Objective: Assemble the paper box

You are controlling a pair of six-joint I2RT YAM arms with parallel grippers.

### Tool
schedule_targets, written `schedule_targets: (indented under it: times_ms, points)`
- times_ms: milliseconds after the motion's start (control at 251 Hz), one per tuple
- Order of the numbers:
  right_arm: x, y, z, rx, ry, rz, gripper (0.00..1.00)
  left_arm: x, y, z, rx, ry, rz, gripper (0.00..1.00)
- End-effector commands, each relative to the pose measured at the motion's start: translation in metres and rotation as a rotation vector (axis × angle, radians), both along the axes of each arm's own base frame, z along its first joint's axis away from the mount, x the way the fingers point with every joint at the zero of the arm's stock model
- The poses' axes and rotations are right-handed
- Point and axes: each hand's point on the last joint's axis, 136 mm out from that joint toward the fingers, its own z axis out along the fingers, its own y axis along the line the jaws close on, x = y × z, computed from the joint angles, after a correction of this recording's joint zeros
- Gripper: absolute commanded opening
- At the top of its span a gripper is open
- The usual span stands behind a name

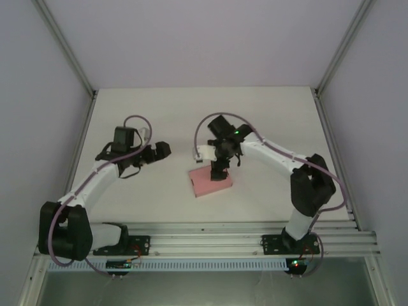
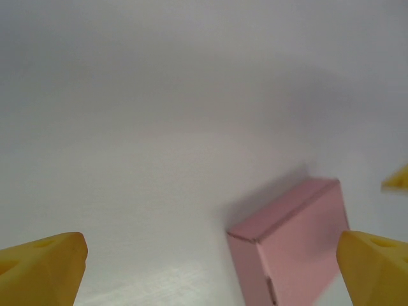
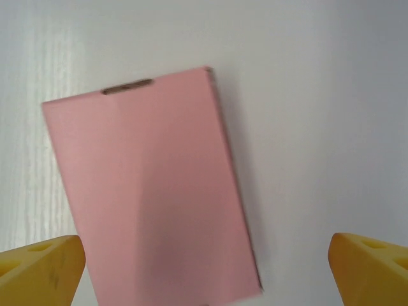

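Box [image 1: 210, 182] lies flat and closed, mid-counter [image 1: 159, 115]. Right jaws hang over its far edge, spread wide, gripping nothing. Further back and left, left jaws are spread too, empty, well apart from it.

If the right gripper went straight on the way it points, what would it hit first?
Most likely the paper box. The right gripper points down at the box's flat top face, with its fingers open. How high it hangs above the box is unclear.
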Motion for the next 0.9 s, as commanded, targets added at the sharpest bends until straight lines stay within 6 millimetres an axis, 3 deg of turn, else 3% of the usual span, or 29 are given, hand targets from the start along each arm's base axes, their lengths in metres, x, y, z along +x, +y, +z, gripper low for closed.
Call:
schedule_targets:
  times_ms: [0,120,259,459,543,623,679,782,898]
  points:
    - [0.011,-0.014,0.005,0.107,0.164,-0.274,1.0,-0.035,-0.056,0.01,-0.191,0.037,-0.167,1.0]
    - [0.03,-0.037,0.0,0.171,0.406,-0.68,1.0,-0.059,-0.086,-0.014,-0.187,0.13,-0.234,1.0]
    - [0.033,-0.052,-0.024,0.17,0.509,-0.843,1.0,-0.063,-0.093,-0.042,-0.146,0.208,-0.229,0.91]
    - [0.024,-0.062,-0.057,0.11,0.581,-0.945,1.0,-0.058,-0.103,-0.061,-0.151,0.249,-0.249,0.83]
    - [0.023,-0.061,-0.062,0.127,0.616,-0.971,1.0,-0.054,-0.11,-0.062,-0.177,0.251,-0.259,0.73]
    - [0.023,-0.059,-0.065,0.146,0.63,-0.977,0.94,-0.051,-0.116,-0.063,-0.2,0.259,-0.271,0.58]
    - [0.017,-0.05,-0.066,0.163,0.674,-0.949,0.87,-0.049,-0.12,-0.066,-0.205,0.264,-0.273,0.58]
    - [0.011,-0.042,-0.072,0.156,0.712,-0.938,0.85,-0.047,-0.128,-0.07,-0.231,0.285,-0.286,0.54]
    - [0.006,-0.036,-0.077,0.16,0.764,-0.923,0.77,-0.042,-0.133,-0.068,-0.247,0.274,-0.303,0.39]
